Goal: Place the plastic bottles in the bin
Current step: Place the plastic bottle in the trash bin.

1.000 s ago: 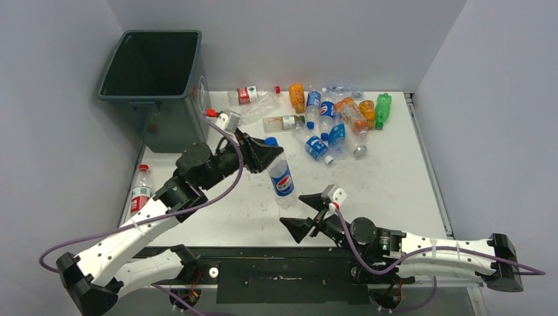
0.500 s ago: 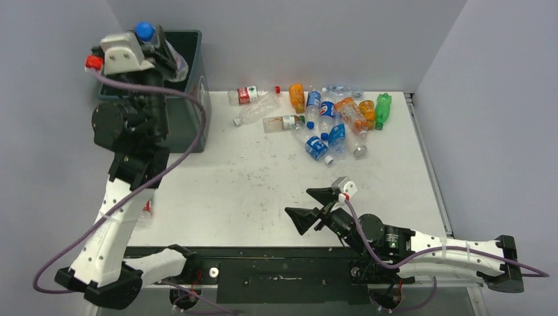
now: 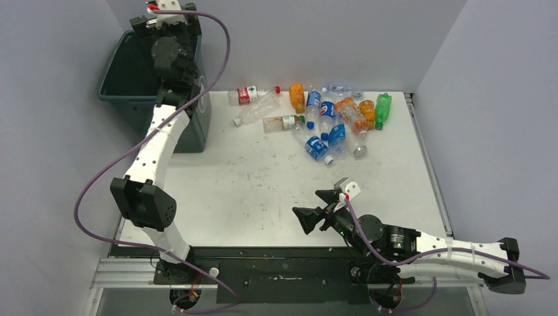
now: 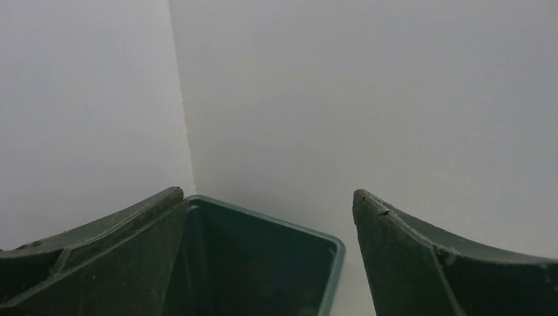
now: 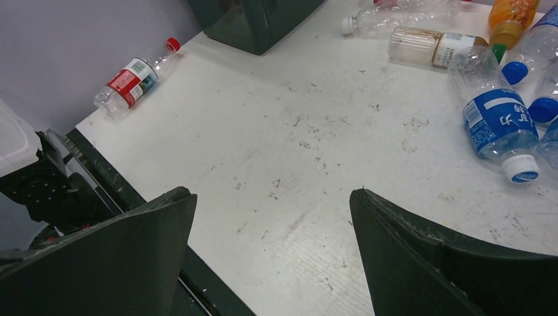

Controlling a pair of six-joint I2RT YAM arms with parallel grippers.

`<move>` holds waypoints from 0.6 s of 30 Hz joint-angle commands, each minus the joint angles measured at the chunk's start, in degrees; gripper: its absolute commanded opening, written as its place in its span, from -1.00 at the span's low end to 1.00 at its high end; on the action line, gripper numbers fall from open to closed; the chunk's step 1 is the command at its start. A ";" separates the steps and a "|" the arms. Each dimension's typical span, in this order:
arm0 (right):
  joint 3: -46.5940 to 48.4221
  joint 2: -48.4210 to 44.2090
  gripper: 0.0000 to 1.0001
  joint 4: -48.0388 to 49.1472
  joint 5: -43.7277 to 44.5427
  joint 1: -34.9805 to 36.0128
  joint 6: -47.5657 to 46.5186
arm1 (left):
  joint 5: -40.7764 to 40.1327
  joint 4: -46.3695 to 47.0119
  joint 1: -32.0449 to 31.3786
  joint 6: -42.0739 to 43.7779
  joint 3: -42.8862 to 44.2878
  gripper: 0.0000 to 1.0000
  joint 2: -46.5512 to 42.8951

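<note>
The dark green bin (image 3: 148, 79) stands at the table's far left corner. My left gripper (image 3: 164, 21) is raised above its far rim, open, with nothing between the fingers. In the left wrist view the left gripper (image 4: 266, 194) frames a corner of the bin (image 4: 332, 253) below it. Several plastic bottles (image 3: 329, 118) lie heaped at the back of the table: clear, orange and green. My right gripper (image 3: 317, 207) hovers open and empty low over the near table. The right wrist view shows the right gripper (image 5: 271, 194), a blue-labelled bottle (image 5: 500, 125) and a red-labelled bottle (image 5: 135, 79).
Grey walls close in behind the bin and along the table's left and right sides. A black rail (image 3: 283, 266) runs along the near edge by the arm bases. The foot of the bin (image 5: 256, 20) shows at the top of the right wrist view.
My left arm swung up from the table to above the bin carrying a blue-labelled bottle, then the jaws opened; that bottle is gone from view. The right arm barely shifted.
</note>
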 commanded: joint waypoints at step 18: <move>-3.07 8.51 0.79 14.79 -1.06 -0.33 3.07 | -14.07 -71.19 -24.19 -27.34 -30.87 0.93 -33.30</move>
